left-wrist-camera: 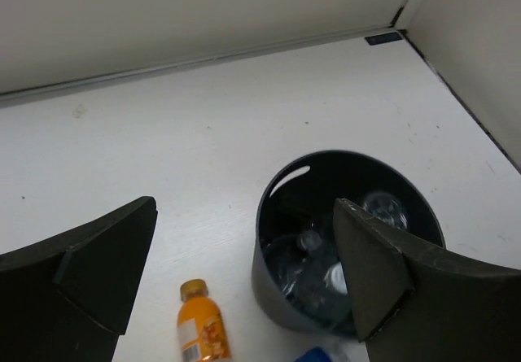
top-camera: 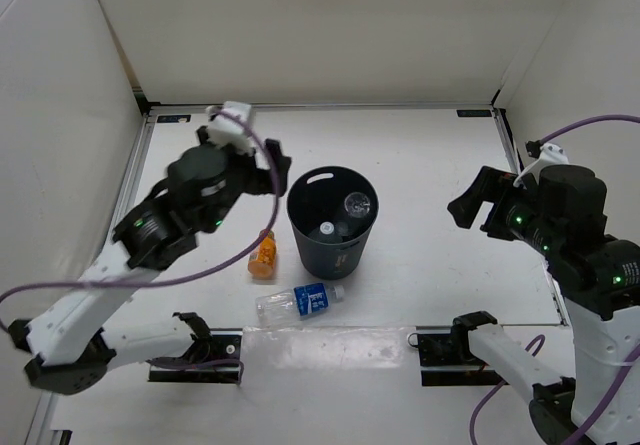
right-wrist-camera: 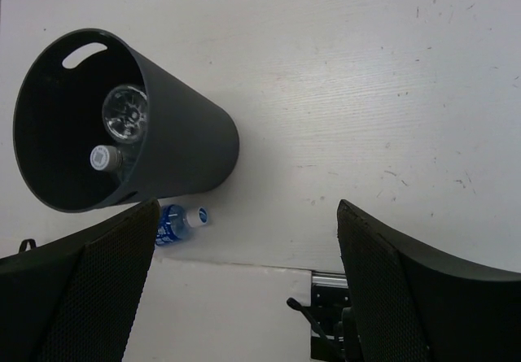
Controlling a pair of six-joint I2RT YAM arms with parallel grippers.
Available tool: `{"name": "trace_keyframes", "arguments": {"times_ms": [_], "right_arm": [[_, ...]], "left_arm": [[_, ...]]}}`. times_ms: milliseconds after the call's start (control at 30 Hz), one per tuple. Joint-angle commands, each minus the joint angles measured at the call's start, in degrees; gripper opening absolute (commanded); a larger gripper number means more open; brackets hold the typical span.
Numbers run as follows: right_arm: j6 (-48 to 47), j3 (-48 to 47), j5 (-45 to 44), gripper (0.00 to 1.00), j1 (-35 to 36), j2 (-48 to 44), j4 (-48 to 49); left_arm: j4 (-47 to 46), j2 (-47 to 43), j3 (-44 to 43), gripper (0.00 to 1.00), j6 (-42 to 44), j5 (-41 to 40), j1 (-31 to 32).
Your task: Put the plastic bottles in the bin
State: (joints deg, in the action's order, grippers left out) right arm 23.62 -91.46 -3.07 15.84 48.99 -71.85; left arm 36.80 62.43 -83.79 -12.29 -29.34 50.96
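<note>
The dark grey bin (top-camera: 335,255) stands upright on the white table (top-camera: 430,145). Two clear ones are already inside it: a base-up bottle (right-wrist-camera: 126,114) and a white-capped bottle (right-wrist-camera: 100,159) beside it. Just left of the bin an orange bottle (top-camera: 264,255) rests on the table. In front of the bin, towards the arms, the blue-label bottle (top-camera: 300,301) lies on its side. The left fingers (left-wrist-camera: 98,264) hover above the bin's left side, spread wide and empty. The right fingers (right-wrist-camera: 407,281), well right of the bin, are wide too, holding nothing.
</note>
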Motion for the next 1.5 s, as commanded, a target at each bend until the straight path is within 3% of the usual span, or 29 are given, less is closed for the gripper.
{"name": "trace_keyframes", "arguments": {"times_ms": [0, 267, 500, 700, 833, 1000, 1200, 1467], "right_arm": [[0.4, 0.9, -1.4, 0.90, 0.2, -1.4, 2.2], [0.5, 2.1, -3.5, 0.90, 2.5, -1.0, 2.5], [0.2, 2.6, -4.0, 0.90, 3.8, -0.2, 2.9], [0.2, 2.8, -4.6, 0.90, 3.9, -0.2, 2.8], [0.1, 2.7, -4.9, 0.90, 4.4, 0.1, 2.8], [-0.1, 2.7, -5.2, 0.90, 4.2, 0.1, 2.5], [-0.2, 2.3, -5.3, 0.90, 3.6, -0.2, 1.3], [0.2, 4.0, -4.1, 0.90, 3.1, -1.3, -0.5]], "left_arm": [[7.1, -11.3, 4.7, 1.00, 6.2, 3.8, 1.7], [16.0, -27.2, 16.9, 1.00, 14.6, 7.0, 3.9], [24.3, -29.4, 21.6, 1.00, 13.9, 15.9, 3.9], [21.6, -31.4, 29.7, 1.00, 12.7, 23.3, 3.9], [16.9, -25.2, 32.8, 1.00, 11.5, 27.2, 4.8], [10.0, -10.2, 32.9, 1.00, 11.9, 31.2, 6.9], [-0.6, -6.6, 36.9, 1.00, 9.3, 30.2, 10.1], [-5.9, -5.3, 42.5, 1.00, 7.7, 29.5, 12.8]]}}
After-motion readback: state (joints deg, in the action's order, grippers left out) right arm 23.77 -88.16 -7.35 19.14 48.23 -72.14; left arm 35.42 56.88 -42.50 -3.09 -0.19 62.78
